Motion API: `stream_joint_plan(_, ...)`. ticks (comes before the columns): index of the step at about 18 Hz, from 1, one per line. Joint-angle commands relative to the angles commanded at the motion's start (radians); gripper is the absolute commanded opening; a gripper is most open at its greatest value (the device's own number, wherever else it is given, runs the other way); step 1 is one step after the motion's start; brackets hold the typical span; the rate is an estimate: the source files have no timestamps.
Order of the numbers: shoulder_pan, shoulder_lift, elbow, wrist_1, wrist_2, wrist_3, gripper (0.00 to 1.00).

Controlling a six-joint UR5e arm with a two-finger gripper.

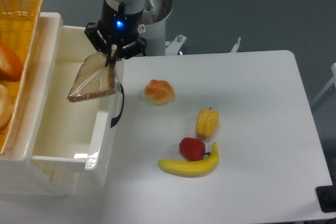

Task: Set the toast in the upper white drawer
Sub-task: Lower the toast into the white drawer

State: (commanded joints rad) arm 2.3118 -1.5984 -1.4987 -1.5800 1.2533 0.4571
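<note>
The toast (93, 78), a tan slice with a dark crust in glossy clear wrap, hangs tilted from my gripper (111, 56), which is shut on its upper corner. It is in the air over the right side of the upper white drawer (58, 129), just left of the drawer's front wall. The drawer is pulled open, a deep white tub with a curved black handle (119, 106) on its front, and nothing shows inside it.
A yellow wicker basket (21, 14) with buns sits at the far left above the drawer. On the white table lie a round bun (159, 92), a yellow pepper (207, 123), a red pepper (192, 148) and a banana (190, 166).
</note>
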Motion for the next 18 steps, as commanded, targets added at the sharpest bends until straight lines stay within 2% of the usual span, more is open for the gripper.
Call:
stream_joint_plan(8, -0.029, -0.020, -0.009, 0.003, 0.003, -0.018, 0.14)
stream_joint_plan(10, -0.031, -0.020, -0.008, 0.003, 0.003, -0.018, 0.18)
stream_joint_plan(11, -0.031, -0.020, -0.009, 0.003, 0.003, -0.017, 0.24)
stream_joint_plan(12, -0.031, -0.018, -0.011, 0.003, 0.003, -0.012, 0.38)
stream_joint_plan(14, -0.032, -0.020, -0.011, 0.008, 0.005, 0.000, 0.75)
stream_joint_plan(15, -0.032, -0.020, -0.011, 0.011, 0.005, 0.005, 0.83)
stream_joint_plan(18, -0.032, -0.020, -0.011, 0.008, 0.005, 0.005, 0.85)
